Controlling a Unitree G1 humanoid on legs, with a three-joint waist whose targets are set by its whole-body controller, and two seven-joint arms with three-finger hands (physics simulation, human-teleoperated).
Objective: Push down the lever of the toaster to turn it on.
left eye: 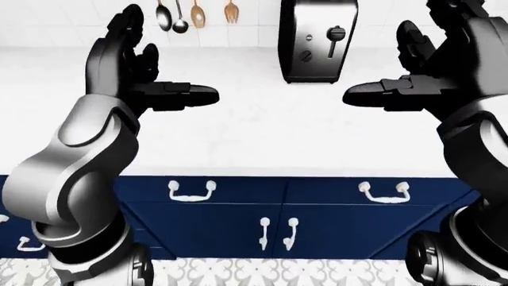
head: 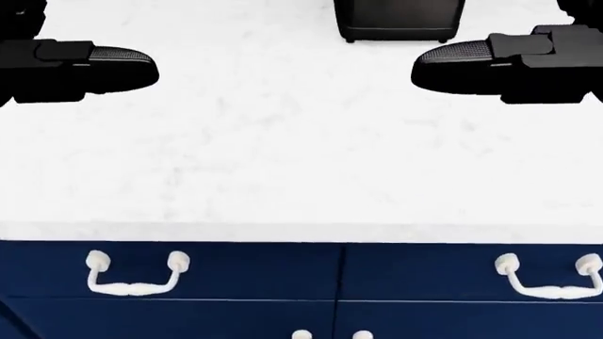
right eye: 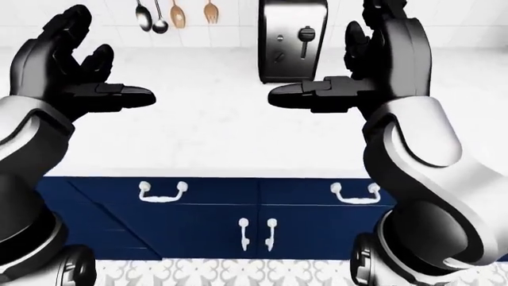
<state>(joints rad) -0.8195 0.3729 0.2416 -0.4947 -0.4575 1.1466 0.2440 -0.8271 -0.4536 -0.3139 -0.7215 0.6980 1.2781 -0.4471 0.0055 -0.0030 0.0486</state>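
A black toaster stands upright on the white counter against the tiled wall, top centre of the left-eye view. Its silver-grey lever sits high in the slot on the side facing me, with a round knob below to its left. Only the toaster's dark base shows in the head view. My left hand is open and empty, raised over the counter at the left. My right hand is open and empty, to the right of the toaster and nearer to me, apart from it.
Several spoons and a wooden fork hang on the wall left of the toaster. Below the counter edge are navy drawers with white handles and cabinet doors. A patterned floor shows at the bottom.
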